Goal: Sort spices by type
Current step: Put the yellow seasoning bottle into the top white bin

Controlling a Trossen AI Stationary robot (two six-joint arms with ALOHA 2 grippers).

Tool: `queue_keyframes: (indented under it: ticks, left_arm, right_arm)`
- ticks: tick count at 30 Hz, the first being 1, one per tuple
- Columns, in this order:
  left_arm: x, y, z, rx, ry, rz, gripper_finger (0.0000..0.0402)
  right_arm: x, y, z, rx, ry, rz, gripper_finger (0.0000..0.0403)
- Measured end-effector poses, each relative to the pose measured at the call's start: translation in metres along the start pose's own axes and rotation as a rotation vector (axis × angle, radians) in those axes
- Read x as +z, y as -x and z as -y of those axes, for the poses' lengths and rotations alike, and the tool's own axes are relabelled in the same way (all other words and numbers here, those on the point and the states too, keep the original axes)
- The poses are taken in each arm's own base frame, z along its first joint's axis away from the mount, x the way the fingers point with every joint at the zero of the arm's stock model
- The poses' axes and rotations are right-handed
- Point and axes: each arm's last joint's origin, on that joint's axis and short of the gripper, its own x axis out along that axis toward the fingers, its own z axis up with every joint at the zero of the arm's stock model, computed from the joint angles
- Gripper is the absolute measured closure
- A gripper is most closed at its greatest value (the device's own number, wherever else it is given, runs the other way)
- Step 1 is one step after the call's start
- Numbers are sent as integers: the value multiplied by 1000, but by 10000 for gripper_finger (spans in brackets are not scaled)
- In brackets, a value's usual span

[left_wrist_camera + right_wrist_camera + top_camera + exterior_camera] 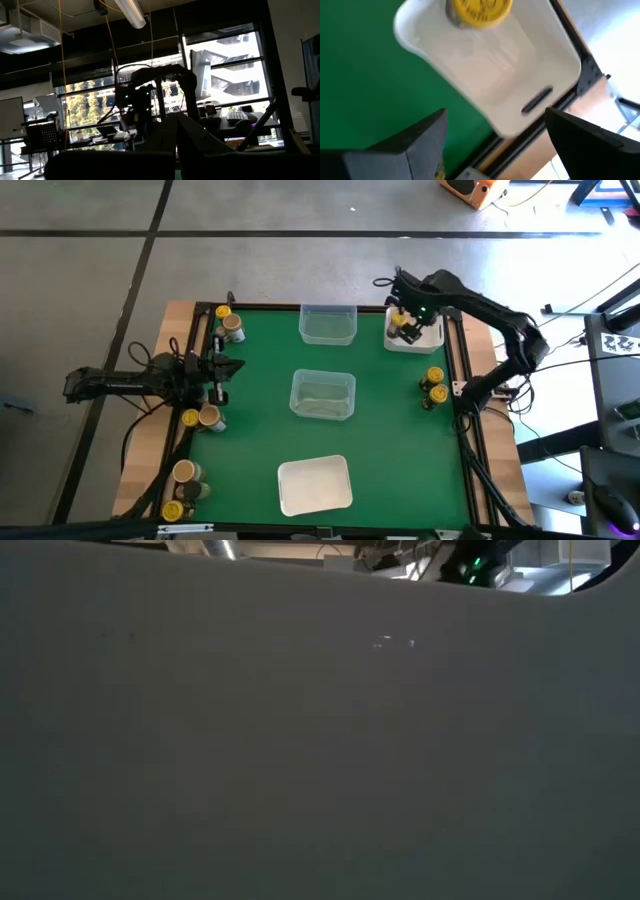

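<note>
Yellow-capped, a spice jar (478,11) stood upright in the white tray (414,338) at the far right corner of the green mat (260,430), its long axis vertical and its lid facing up. The right gripper (408,315) hung directly over that tray with its fingers (415,142) spread wide and nothing between them.

Relative to the white tray, two more yellow-lidded jars (434,384) stood upright just nearer along the mat's right edge. Across the mat, a pair of jars (229,326) sat at the far left corner, another pair (203,418) partway down the left edge, and a cluster (184,490) at the near left corner, all upright with tops yellow or tan.

The left gripper (222,370) waited level at the left edge, well apart from the white tray, its fingers clenched on nothing.

A clear tray (327,323) lay just to the left of the white tray, a second clear tray (323,394) at the mat's middle, and a white lid-like tray (314,484) near the front edge. The mat rested on a wooden table (145,460) with a black frame, on a grey floor (80,280). The low view was filled by a blank grey surface. The left wrist view showed large windows (225,75), a ceiling lamp (132,12) and desks.
</note>
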Motion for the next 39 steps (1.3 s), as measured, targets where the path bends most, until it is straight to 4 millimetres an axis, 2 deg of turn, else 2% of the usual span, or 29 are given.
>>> queue_keyframes:
  ticks: [8, 11, 14, 20, 26, 33, 39]
  left_arm:
    - [0, 0, 0, 0, 7, 0, 400]
    - [0, 0, 0, 0, 7, 0, 400]
    - [0, 0, 0, 0, 7, 0, 400]
    - [0, 0, 0, 0, 7, 0, 400]
    - [0, 0, 0, 0, 7, 0, 400]
    - [0, 0, 0, 0, 7, 0, 400]
    - [0, 0, 0, 0, 8, 0, 400]
  right_arm:
    - [-49, 44, -14, 36, -97, 76, 70]
    - [-64, 53, -18, 50, -140, 100, 70]
    - [-76, 53, -23, 56, -178, 97, 70]
    - [-93, 37, -36, 73, -163, 51, 70]
    - [-102, 8, -48, 35, -191, -48, 70]
    - [-106, -27, -58, 71, -172, -120, 70]
    - [-107, -40, -60, 68, -174, -119, 70]
